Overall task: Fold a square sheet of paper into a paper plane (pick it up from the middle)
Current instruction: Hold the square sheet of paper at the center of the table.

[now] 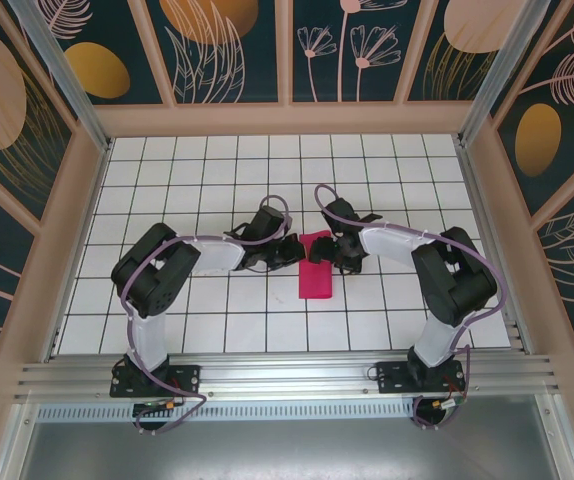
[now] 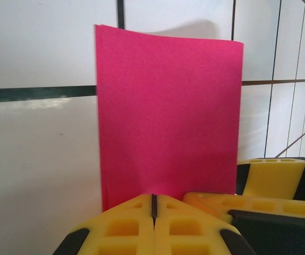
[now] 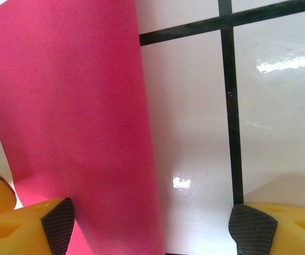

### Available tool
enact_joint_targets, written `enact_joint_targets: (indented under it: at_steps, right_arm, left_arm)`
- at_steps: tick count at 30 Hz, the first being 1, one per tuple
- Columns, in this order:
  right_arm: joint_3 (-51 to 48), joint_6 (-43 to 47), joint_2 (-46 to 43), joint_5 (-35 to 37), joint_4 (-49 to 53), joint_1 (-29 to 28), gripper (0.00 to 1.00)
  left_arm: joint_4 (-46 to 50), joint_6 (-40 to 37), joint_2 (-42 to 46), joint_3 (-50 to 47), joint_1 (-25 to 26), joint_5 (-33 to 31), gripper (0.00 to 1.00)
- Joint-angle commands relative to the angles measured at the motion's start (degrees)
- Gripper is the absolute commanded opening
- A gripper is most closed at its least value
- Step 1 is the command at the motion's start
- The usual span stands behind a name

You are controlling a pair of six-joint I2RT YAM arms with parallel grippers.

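When reading outward from the near edge, find the square sheet of paper (image 1: 315, 275) lying flat mid-tabletop (image 1: 167, 180), folded to a narrow magenta oblong. Runs near to far by its long axis, close to square with the tile lines, short edges toward the arm bases and the back wall. Shows no nose or tip, so points neither way as yet.

Further out, at the oblong's farther half, meet the left fingers (image 1: 289, 252) on its left flank and the right fingers (image 1: 344, 250) on its right, both touching it or just beside it, neither plainly nearer.

In the left wrist view, see the left fingers (image 2: 153, 210) pressed shut, pad against pad, at one edge of the sheet; cannot tell whether nipping a layer or merely pinning it down. Stretches straight ahead from those tips, opposite edge lifted slightly, to judge by the shadow there.

In the right wrist view, see the right fingers (image 3: 57, 226) spread wide, holding nothing: one pad over the sheet, the other well out over bare tile, the long edge between them. Probably calls for a sideways move across that long axis, with the left as anchor.
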State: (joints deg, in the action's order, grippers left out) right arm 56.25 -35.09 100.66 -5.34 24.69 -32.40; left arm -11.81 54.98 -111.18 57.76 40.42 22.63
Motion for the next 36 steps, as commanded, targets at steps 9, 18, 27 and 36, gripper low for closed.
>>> enact_joint_targets:
  at_steps: [9, 18, 27, 36]
  right_arm:
    - [-4.8, -0.2, 9.0, 2.7, -3.8, 0.2, 0.85]
    - [-4.4, -0.2, 8.5, 2.5, -3.6, 0.1, 0.85]
    - [-2.3, 0.2, -4.7, 1.3, -4.8, 0.7, 0.89]
    - [-13.0, -0.5, -20.2, -20.2, -20.8, 6.0, 0.42]
  left_arm:
    - [6.5, -1.2, -3.1, 3.3, 0.9, -1.8, 0.0]
    - [9.7, -1.8, -4.7, 4.1, 1.5, -3.5, 0.0]
    - [9.9, -2.2, -4.3, 2.9, 1.5, -4.0, 0.0]
    - [9.8, -2.6, -4.6, 3.2, 1.5, -3.8, 0.0]
